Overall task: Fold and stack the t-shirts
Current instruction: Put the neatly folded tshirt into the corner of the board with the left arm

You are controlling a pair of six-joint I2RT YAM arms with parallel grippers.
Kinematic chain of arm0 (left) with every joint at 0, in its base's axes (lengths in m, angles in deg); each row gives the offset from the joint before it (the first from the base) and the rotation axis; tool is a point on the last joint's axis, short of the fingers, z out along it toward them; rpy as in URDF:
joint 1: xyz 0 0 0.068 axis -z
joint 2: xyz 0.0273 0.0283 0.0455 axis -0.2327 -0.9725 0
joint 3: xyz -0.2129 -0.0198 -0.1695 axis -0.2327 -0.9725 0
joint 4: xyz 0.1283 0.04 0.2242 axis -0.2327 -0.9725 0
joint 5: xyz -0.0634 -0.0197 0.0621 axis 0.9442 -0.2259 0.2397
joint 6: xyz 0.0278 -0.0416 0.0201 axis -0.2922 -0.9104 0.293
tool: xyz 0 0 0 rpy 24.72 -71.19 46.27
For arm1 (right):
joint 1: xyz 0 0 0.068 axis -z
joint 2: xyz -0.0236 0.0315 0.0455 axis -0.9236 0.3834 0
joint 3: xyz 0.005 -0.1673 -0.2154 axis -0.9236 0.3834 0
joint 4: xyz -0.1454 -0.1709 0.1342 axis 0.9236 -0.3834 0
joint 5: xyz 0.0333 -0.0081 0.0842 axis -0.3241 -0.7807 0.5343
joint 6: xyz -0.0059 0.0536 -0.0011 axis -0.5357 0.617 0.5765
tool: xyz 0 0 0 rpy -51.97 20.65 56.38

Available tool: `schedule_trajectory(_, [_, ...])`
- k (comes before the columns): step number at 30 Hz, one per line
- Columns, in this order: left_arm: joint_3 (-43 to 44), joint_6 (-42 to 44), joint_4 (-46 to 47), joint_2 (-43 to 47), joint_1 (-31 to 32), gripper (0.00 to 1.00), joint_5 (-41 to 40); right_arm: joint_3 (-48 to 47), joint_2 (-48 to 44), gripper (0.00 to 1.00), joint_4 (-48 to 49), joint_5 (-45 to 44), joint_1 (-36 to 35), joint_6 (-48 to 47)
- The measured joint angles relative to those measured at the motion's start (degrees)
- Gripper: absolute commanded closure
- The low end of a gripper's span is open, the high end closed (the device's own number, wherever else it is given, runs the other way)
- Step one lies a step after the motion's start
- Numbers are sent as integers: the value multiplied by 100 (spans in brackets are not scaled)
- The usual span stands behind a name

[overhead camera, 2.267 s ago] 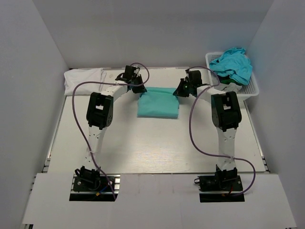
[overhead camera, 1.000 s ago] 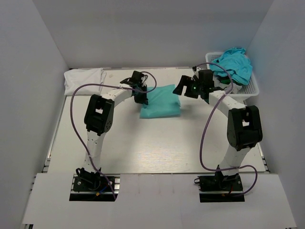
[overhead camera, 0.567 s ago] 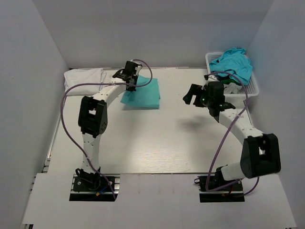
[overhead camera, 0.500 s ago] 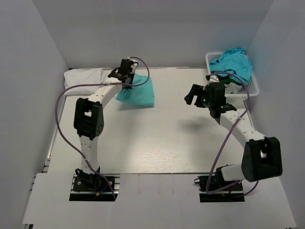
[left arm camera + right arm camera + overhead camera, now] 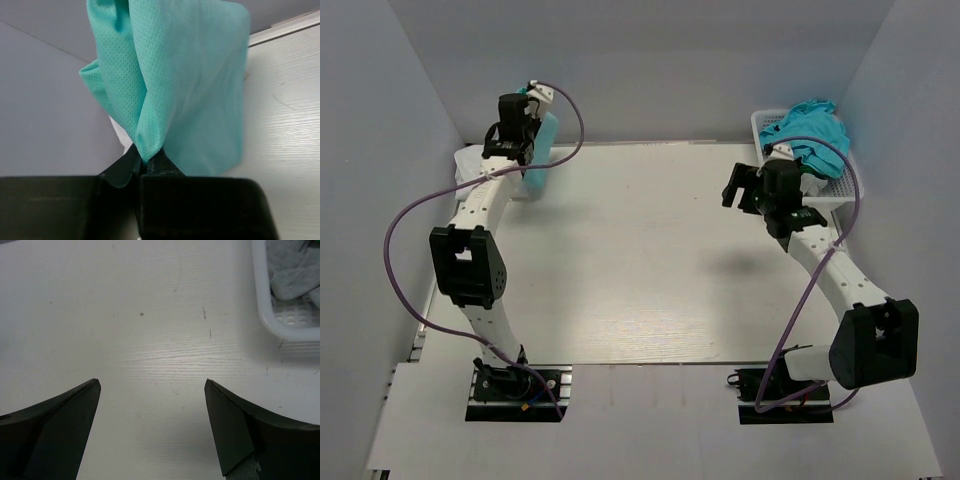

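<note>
My left gripper [image 5: 520, 138] is shut on the folded mint-green t-shirt [image 5: 543, 148], holding it in the air at the far left corner. In the left wrist view the cloth [image 5: 190, 85] hangs from the pinched jaws of that gripper [image 5: 143, 159]. A folded white t-shirt [image 5: 468, 166] lies on the table just under and left of it, partly hidden by the arm. Turquoise t-shirts [image 5: 810, 132] are heaped in the basket at the far right. My right gripper [image 5: 733, 188] hovers open above bare table beside that basket, and in its own view nothing lies between the wide fingers of the gripper [image 5: 152, 385].
The white mesh basket [image 5: 844, 188] stands in the far right corner; its rim [image 5: 272, 327] shows at the upper right of the right wrist view, with grey-white cloth [image 5: 292, 270] inside. Grey walls close in the table at the back and both sides.
The left arm has lifted the mint-green shirt from the table's middle and swung it to the far left corner, over the white shirt. The right arm drew back toward the basket, its gripper now open.
</note>
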Motion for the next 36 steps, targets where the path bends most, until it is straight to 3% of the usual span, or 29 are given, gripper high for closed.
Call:
schedule_trajectory(10, [-11,238,282,-247,-782,100,468,-667,70,9,-466,-466,0,-140])
schedule_trajectory(19, [603,-17,446,-1370,-1471,100,763,-1073,315,9,-817,-682,0,-142])
schedule_trajectory(22, [957,-203,413,-1738,-1663,65,708,-1279,455,9,-911,-734,0,-140])
schedule_trajectory(23, [1200,-306,367,-1910,-1720,33,627,-1353,507,9,-949,-745,0,-140])
schedule_trajectory(25, [1700,-415,254,-2251,-1773,1,409,-1462,599,9,-962,-748,0,-138])
schedule_trajectory(29, [1952,-662,221,-2465,-1873,1,-15,-1587,717,9,-986,-737,-4,-118])
schedule_trajectory(36, [1993,-1320,-308,-2192,-1851,1,-39,-1401,627,9,-914,-501,-4,-72])
